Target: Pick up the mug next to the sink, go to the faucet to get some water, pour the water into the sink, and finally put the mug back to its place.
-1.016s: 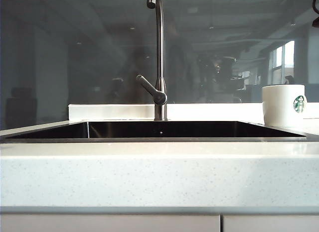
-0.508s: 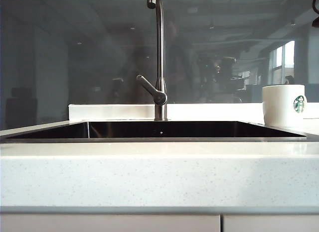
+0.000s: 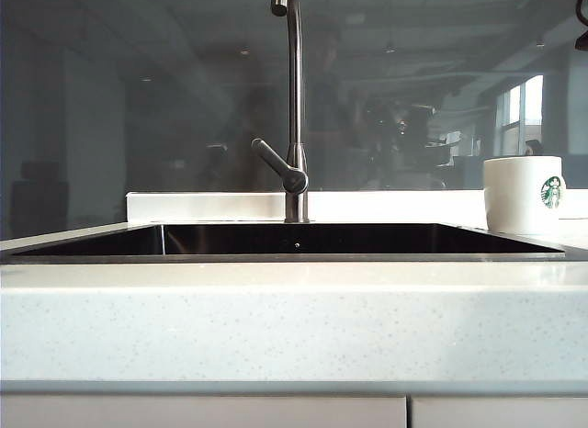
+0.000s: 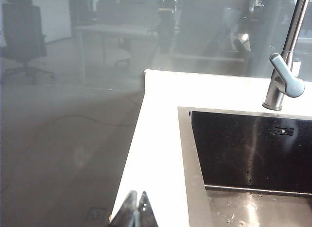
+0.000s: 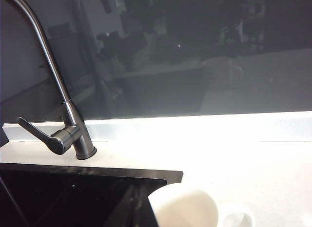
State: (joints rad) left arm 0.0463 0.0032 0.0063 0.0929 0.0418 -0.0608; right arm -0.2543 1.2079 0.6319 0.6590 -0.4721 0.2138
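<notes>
Left claw [image 4: 135, 210] pressed together, holding nothing, tips low in the left wrist picture over the pale table [image 4: 156, 154] beside the sink [image 4: 248, 154]. Right claw [image 5: 139, 207] likewise closed and empty, dark tips just beside the rim of the mug [image 5: 183, 207], contact not clear. Mug [image 3: 524, 194] upright at right edge of exterior picture, long axis vertical, green logo facing camera, right of the faucet [image 3: 294, 125].

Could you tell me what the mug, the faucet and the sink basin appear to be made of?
The mug looks like white glazed ceramic: smooth, opaque, with a printed green logo. The faucet appears to be brushed steel, with a dull grey metallic sheen and no mirror shine. The sink is dark and glossy inside with a thin metal rim; it reflects light, but whether it is coated steel or composite is unclear.
</notes>
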